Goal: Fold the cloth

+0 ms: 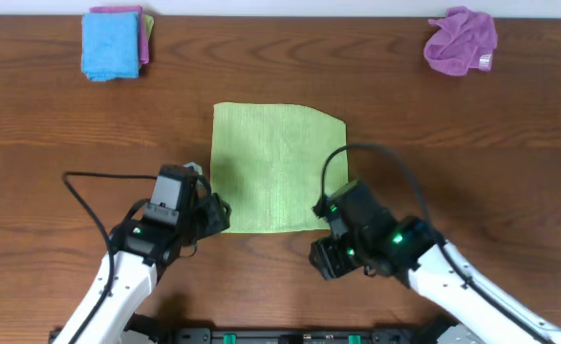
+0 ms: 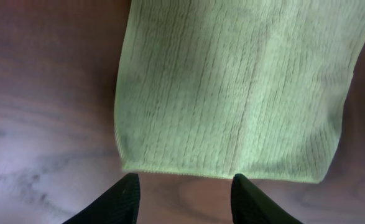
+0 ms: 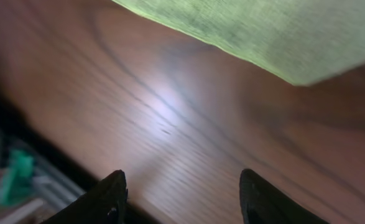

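Green cloth (image 1: 278,167) lies flat in the middle of the table (image 1: 509,143), with both my tools at its near edge.

My left tool (image 2: 185,198) is spread and empty, just short of the cloth's near edge toward its left corner. My right tool (image 3: 182,196) is also spread and empty over bare wood off the near right corner, though that view is blurred and I cannot tell how low it sits. A faint crease runs up the cloth. At the far edge, well apart, a folded blue cloth (image 1: 113,43) lies on a pink one (image 1: 145,33) at the left, and a crumpled purple cloth (image 1: 462,40) lies at the right.
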You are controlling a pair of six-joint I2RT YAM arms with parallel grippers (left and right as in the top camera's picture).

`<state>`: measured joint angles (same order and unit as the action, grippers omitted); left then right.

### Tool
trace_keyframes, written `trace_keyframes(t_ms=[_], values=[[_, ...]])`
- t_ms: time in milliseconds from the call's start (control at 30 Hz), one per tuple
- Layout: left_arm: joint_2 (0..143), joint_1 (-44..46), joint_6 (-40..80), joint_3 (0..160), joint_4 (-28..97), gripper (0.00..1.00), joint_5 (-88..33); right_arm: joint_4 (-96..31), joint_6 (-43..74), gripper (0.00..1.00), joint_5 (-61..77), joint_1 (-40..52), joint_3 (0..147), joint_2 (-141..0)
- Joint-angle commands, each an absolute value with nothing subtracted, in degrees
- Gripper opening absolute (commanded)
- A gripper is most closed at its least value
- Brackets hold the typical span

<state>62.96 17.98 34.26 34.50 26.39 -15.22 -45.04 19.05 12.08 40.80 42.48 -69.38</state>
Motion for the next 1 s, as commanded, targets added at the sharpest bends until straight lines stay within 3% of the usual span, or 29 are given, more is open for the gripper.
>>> trace_keyframes(t_ms=[0, 167, 333, 600, 767, 800, 967], values=[[65.3, 16.5, 32.8, 34.2, 24.9, 0.49, -15.4, -47.2, 23.2, 0.62, -8.7, 44.7, 47.2, -69.3], [67.3, 8.5, 29.3, 34.2, 20.3, 0.54, -25.7, -50.4, 21.4, 0.62, -27.0, 49.6, 53.6, -69.7], [67.3, -2.2, 22.7, 34.2, 19.6, 0.60, -39.3, -49.5, 18.2, 0.60, -31.1, 54.7, 52.2, -77.3], [67.4, -5.3, 18.5, 34.2, 20.3, 0.64, -42.0, -51.1, 21.0, 0.60, -40.6, 66.8, 51.8, -90.2], [67.4, -5.3, 16.4, 34.2, 20.3, 0.64, -41.3, -52.3, 25.1, 0.07, -41.3, 67.6, 50.9, -93.9], [67.4, -5.4, 16.4, 34.2, 20.1, 0.64, -40.5, -52.4, 25.8, 0.02, -41.3, 67.6, 50.8, -93.9], [67.4, -8.6, 16.5, 34.2, 19.2, 0.64, -40.2, -51.4, 26.1, 0.04, -41.2, 67.5, 50.8, -93.9]])
